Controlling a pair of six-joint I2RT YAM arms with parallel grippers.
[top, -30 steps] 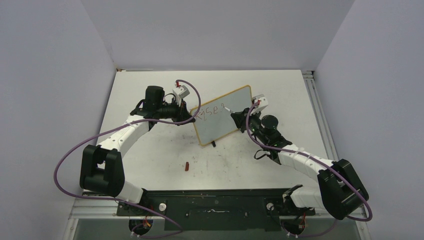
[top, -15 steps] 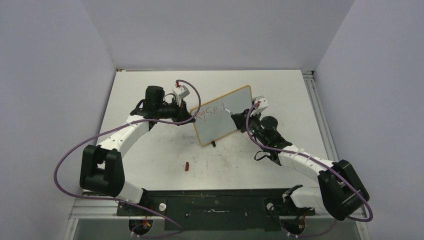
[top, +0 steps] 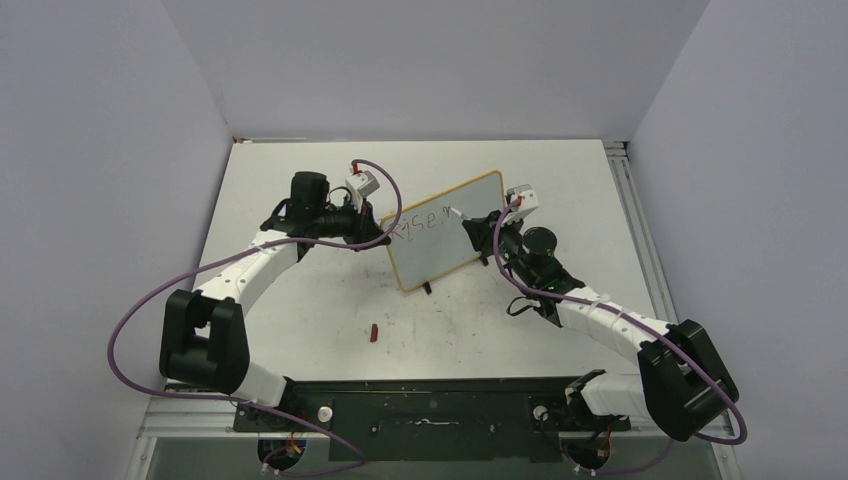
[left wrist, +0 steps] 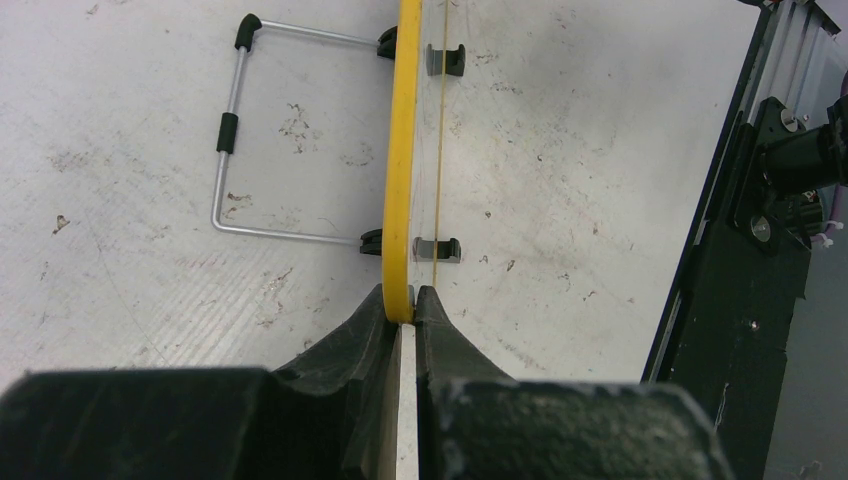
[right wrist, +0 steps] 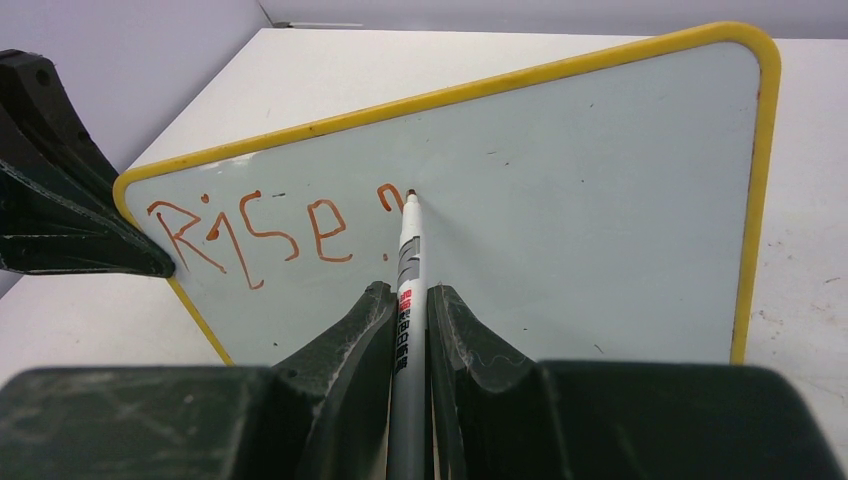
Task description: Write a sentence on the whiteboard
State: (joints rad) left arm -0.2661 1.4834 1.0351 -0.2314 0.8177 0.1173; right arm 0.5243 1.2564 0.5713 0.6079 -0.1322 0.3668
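Observation:
The whiteboard (top: 440, 232), white with a yellow frame, stands tilted at the table's middle. My left gripper (top: 381, 236) is shut on its left edge; in the left wrist view the jaws (left wrist: 402, 305) pinch the yellow frame (left wrist: 404, 150). My right gripper (top: 478, 234) is shut on a grey marker (right wrist: 408, 290) whose tip touches the board face (right wrist: 560, 220). The sentence (right wrist: 262, 232) reads "Rise" in red-brown letters, with a short new stroke (right wrist: 392, 197) beside the marker tip. It also shows in the top view (top: 420, 222).
A small red marker cap (top: 373, 332) lies on the table in front of the board. The board's wire stand (left wrist: 232, 130) lies on the table behind it. A black rail (left wrist: 745, 240) runs along the table's near edge.
The right gripper and marker shifted slightly up and right along the board. A short stroke after "Rise" has grown a little. The left gripper has not moved.

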